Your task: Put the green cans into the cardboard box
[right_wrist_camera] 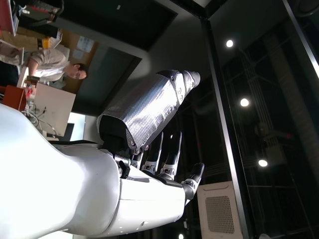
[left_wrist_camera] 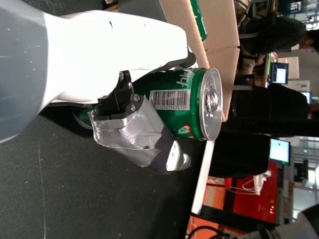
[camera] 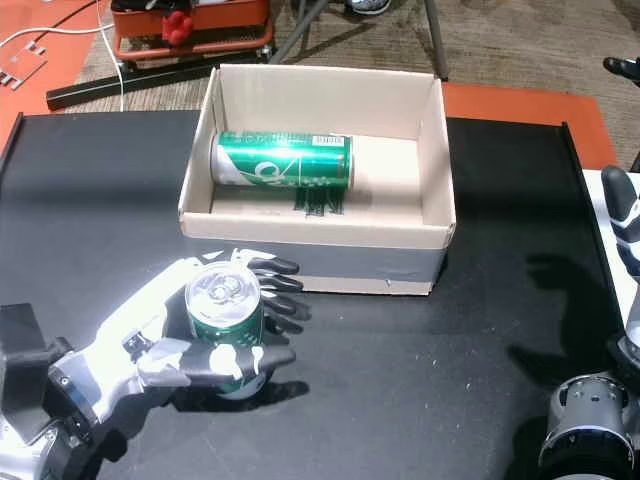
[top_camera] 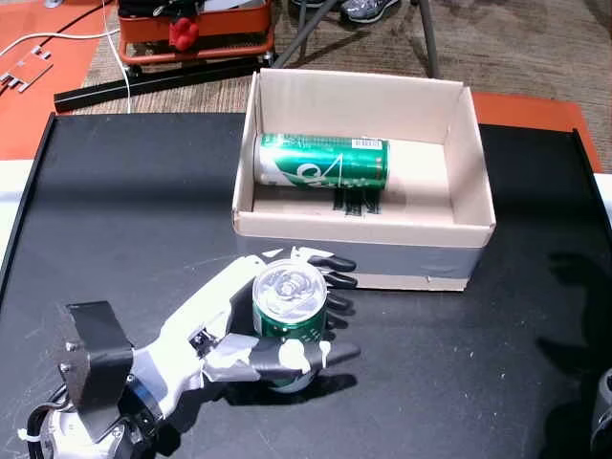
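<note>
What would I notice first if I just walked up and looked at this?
Probably the white left hand near the front of the black table, open around an upright green can. Just behind it sits a cardboard box with another can lying on its side inside. In the right wrist view, the right hand is open and holds nothing.

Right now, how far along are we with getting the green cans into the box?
One can already lies on its side inside the cardboard box. The left hand is open around a second upright can, outside the box's front wall. It needs lifting in; no other cans show.
</note>
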